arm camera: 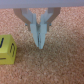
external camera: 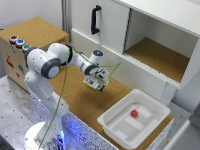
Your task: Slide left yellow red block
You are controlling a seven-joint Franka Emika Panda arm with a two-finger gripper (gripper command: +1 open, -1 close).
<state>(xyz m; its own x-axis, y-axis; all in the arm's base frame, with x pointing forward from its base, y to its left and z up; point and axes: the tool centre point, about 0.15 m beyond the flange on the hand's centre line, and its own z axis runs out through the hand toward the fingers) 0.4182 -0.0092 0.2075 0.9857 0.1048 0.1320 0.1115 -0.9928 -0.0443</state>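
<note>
The counter [external camera: 90, 102] looks like rough, speckled cork, matt throughout. The yellow block [arm camera: 6, 49] seems smooth plastic. The white tray [external camera: 116, 131] is glossy plastic; the end effector [arm camera: 40, 46] fingers look dull grey.

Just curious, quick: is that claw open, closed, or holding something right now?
Gripper: closed, holding nothing; the yellow block sits apart beside it on the cork surface.

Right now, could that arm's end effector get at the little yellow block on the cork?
Probably yes. In the wrist view the end effector, fingers together, hangs just beside the yellow block on bare cork board, with nothing between them. The red cube sits apart in the white tray.
</note>
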